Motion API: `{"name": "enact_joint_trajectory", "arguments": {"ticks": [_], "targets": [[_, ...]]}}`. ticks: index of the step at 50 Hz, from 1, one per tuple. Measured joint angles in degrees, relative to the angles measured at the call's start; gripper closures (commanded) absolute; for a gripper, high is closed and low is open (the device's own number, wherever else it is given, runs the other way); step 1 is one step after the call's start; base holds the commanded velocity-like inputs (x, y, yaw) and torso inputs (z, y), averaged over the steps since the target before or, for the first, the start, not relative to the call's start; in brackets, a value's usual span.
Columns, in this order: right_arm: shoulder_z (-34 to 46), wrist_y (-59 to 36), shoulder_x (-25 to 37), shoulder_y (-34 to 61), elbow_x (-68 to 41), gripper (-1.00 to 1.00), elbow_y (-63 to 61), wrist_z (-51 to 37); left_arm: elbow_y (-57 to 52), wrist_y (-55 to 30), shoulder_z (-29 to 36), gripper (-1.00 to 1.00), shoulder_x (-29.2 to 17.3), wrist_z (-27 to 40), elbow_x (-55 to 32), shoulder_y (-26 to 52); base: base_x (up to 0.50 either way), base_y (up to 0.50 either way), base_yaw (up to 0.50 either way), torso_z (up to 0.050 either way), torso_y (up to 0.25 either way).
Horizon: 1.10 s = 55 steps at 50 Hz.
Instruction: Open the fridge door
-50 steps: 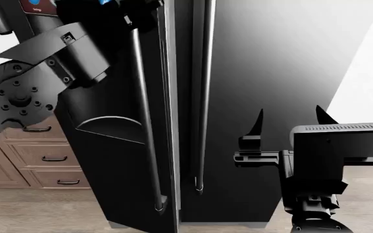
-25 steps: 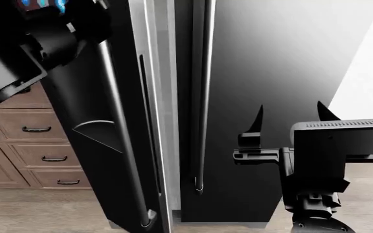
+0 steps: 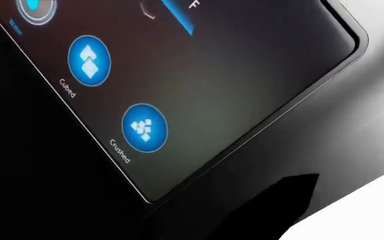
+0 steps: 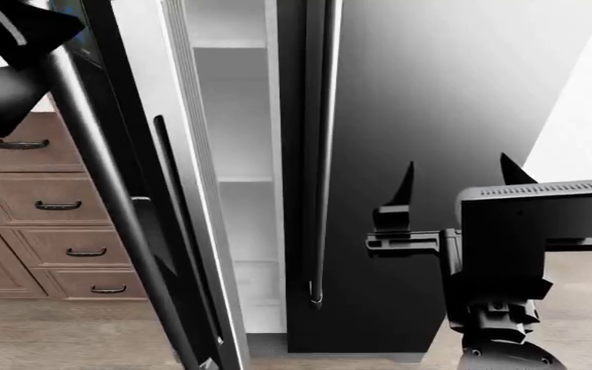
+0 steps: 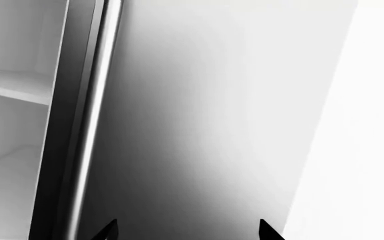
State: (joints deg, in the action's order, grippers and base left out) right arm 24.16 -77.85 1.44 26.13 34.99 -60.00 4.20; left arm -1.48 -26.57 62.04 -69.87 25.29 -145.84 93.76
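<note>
Now the fridge (image 4: 430, 116) fills most of the head view, a tall side-by-side unit in glossy dark steel. Its left door (image 4: 147, 231) stands swung out toward the robot, edge-on to the camera, and the gap beside it shows the white inside (image 4: 237, 139) with flat shelves one above another. The right door (image 4: 440, 92) lies flush, its long vertical bar handle (image 4: 322, 154) running along the inner edge. The left door's own bar handle (image 4: 101, 185) slants down across the left of the view.

The left arm (image 4: 3, 62) shows only as a dark mass at the upper left, against the top of the open door. The left pincer itself cannot be made out in any view, so whether it is clenched or released cannot be told. The left wrist view looks close onto the door's dark dispenser panel (image 3: 178, 100), with round blue buttons marked "Cubed" (image 3: 89, 61) and "Crushed" (image 3: 144, 128).

The right pincer (image 4: 455, 181) is held in front of the closed right door, its two pointed fingertips (image 4: 404, 185) spread wide apart with nothing between them, clear of the handle.

Left of the fridge stands a brown wooden cabinet (image 4: 28, 231) with stacked drawers and dark bow pulls. Pale wood-look floor (image 4: 59, 331) runs under it, and a plain white wall (image 4: 584, 116) rises to the right of the fridge.
</note>
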Motion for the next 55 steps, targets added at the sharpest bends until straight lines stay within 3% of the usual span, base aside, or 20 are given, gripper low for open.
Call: {"name": "enact_joint_trajectory", "arguments": {"ticks": [4,5,14,26,40,44,49,55], "targets": [[0.2,-0.3,0.1,0.4,-0.3,-1.0,0.0,-0.2,2.5,-3.4,-1.4,1.0,-2.3,-4.4,-1.3,-1.4,0.0,0.0,0.0,0.002,0.005],[0.3,-0.4,0.1,0.6,-0.5,-1.0,0.1,-0.3,3.1,-3.9,-1.8,-1.0,-2.8,-5.6,-2.1,-2.0,0.0,0.0,0.0,0.0,0.0],[0.8,-1.4,0.4,1.6,-1.5,-1.0,0.2,-1.0,3.2,10.7,-11.6,-1.0,-7.3,-17.0,-14.5,-4.6,0.0,0.0,0.0,0.001,0.002],[1.4,-2.4,0.7,2.6,-2.0,-1.0,0.2,-1.3,5.9,21.1,-19.8,-1.0,-15.4,-30.4,-26.1,-5.1,0.0,0.0,0.0,0.0,0.0],[2.0,-2.7,0.6,2.8,-1.0,-1.0,0.1,-0.7,-4.1,37.4,-21.3,-1.0,-19.9,-31.8,-23.3,-7.6,0.0,0.0,0.0,0.0,0.0],[2.0,-2.7,0.5,2.6,-0.5,-1.0,0.0,-0.4,-6.0,33.7,-28.9,-1.0,-13.3,-23.7,-13.7,-12.9,0.0,0.0,0.0,0.0,0.0],[2.3,-2.8,0.4,2.7,0.2,-1.0,0.0,0.0,-9.0,23.9,-49.5,-1.0,-1.5,-10.7,-1.1,-22.7,0.0,0.0,0.0,0.0,0.0],[2.5,-3.0,0.3,2.7,1.1,-1.0,0.0,0.5,-12.5,16.9,-70.1,-1.0,6.6,-1.0,7.8,-29.0,0.0,0.0,0.0,0.0,0.0]]}}
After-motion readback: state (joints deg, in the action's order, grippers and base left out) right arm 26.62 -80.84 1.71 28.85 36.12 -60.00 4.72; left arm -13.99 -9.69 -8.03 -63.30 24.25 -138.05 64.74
